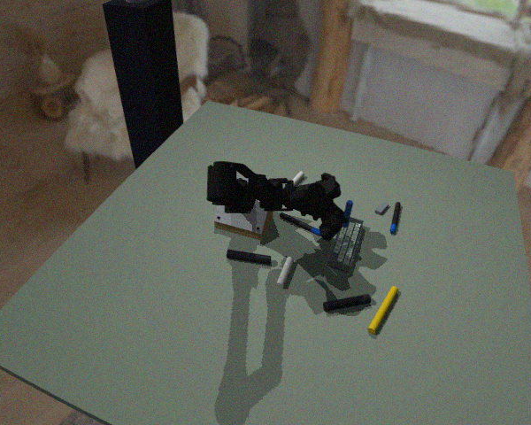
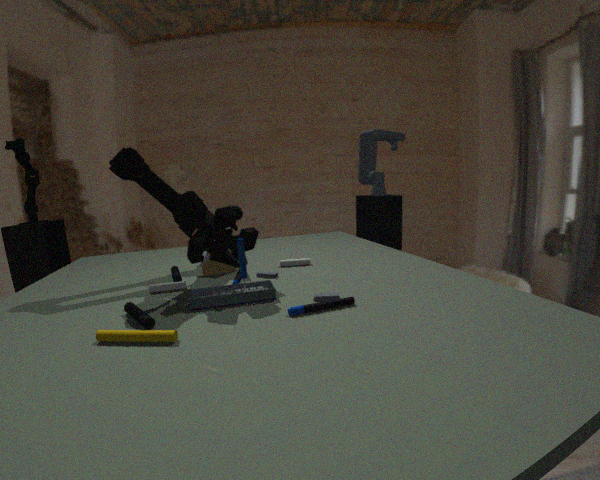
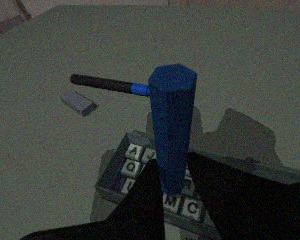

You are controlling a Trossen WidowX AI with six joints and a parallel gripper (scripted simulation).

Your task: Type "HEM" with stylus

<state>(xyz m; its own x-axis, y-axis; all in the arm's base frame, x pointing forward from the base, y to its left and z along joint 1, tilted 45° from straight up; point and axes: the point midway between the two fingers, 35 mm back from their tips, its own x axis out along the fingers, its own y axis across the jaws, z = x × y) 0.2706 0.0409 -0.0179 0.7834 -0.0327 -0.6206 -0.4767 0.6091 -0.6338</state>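
The blue stylus [image 1: 349, 209] [image 2: 241, 255] [image 3: 173, 115] stands nearly upright in my gripper [image 1: 342, 225] [image 3: 171, 162], which is shut on it. Its lower end shows between the fingers in the wrist view, at the top edge of the M key, but I cannot tell if it touches a key. The dark keyboard [image 1: 348, 244] [image 2: 233, 298] [image 3: 110, 182] lies under the gripper. In the wrist view the M key [image 3: 171, 203] and C key [image 3: 192, 207] show just below the stylus, and the R key [image 3: 188, 186] shows beside it, partly covered. I cannot make out the H and E keys.
A black marker with a blue end [image 1: 396, 214] [image 2: 321, 306] [image 3: 107, 84] and a grey block [image 1: 381, 208] [image 3: 79, 103] lie beyond the keyboard. A yellow stick [image 1: 382, 310] [image 2: 136, 336] and a black stick [image 1: 347, 303] lie nearer the top camera. A white stick [image 1: 285, 272] lies beside the keyboard.
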